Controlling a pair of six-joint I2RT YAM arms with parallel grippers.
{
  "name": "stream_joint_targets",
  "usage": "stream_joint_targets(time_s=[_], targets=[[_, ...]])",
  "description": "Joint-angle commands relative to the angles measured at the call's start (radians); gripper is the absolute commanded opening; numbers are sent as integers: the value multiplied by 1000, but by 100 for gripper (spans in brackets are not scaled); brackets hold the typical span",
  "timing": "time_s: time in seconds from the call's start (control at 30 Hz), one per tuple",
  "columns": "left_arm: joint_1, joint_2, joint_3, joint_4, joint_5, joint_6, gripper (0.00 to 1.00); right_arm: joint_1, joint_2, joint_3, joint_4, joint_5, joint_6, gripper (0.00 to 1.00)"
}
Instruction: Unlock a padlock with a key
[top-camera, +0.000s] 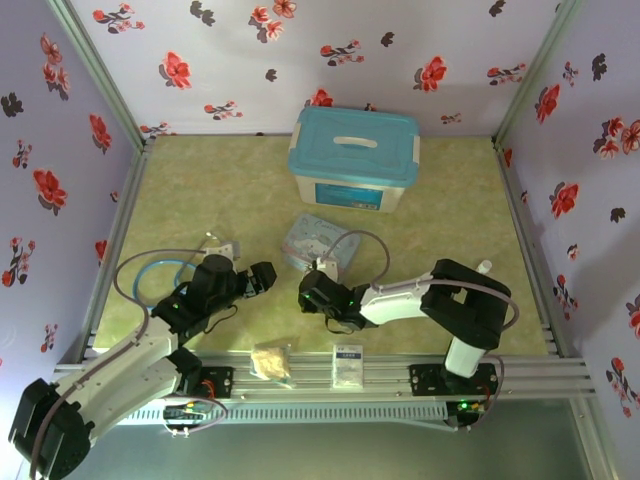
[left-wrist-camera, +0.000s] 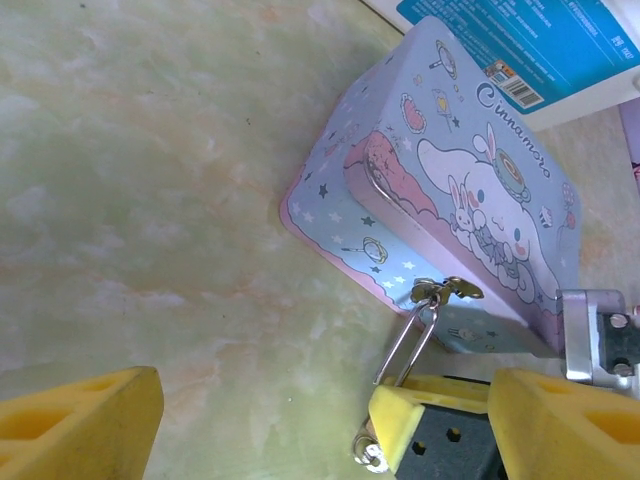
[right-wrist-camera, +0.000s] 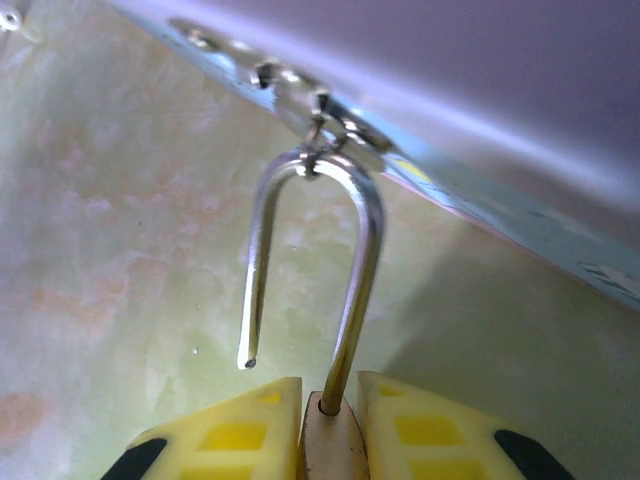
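My right gripper (right-wrist-camera: 328, 395) is shut on the brass body of the padlock (right-wrist-camera: 328, 440). The thin shackle (right-wrist-camera: 365, 250) stands open, one end free, and its bend hangs in the latch of the blue cartoon tin (left-wrist-camera: 470, 200). In the left wrist view, the right gripper's yellow fingers (left-wrist-camera: 400, 420) cover the padlock body. A small shiny metal piece with a ring (left-wrist-camera: 372, 455) pokes out at the padlock's lower end; it looks like the key. My left gripper (left-wrist-camera: 320, 440) is open wide, just left of the padlock, with nothing in it. From above, both grippers (top-camera: 262, 277) (top-camera: 308, 292) sit close together in front of the tin (top-camera: 312, 240).
A white storage box with a blue lid (top-camera: 352, 158) stands behind the tin. On the front rail (top-camera: 400, 375) lie a beige packet (top-camera: 270, 362) and a white card (top-camera: 348, 365). Flowered walls enclose the green mat (top-camera: 450, 230).
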Motion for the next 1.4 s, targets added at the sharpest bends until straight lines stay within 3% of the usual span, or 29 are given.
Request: stream_joint_targets(time_s=[0.0, 0.2, 0.4, 0.5, 0.83, 0.97, 1.17, 1.37], targets=[[6, 18, 10, 34, 11, -3, 84, -11, -21, -90, -20, -10, 71, 17], [-2, 98, 37, 64, 11, -26, 78, -30, -110, -224, 72, -2, 123, 14], [-88, 263, 103, 151, -8, -1, 80, -84, -193, -372, 197, -32, 137, 13], [-113, 364, 169, 178, -14, 36, 80, -113, -227, -461, 303, -34, 156, 13], [-133, 750, 511, 199, 4, 258, 80, -120, -241, -535, 371, 11, 229, 13], [-144, 873, 600, 160, 5, 304, 72, -121, -243, -543, 352, 3, 243, 14], [-168, 922, 594, 113, -43, 267, 60, -141, -255, -573, 391, 4, 270, 15], [-211, 926, 564, 61, -120, 259, 58, -161, -231, -620, 509, 14, 294, 15]])
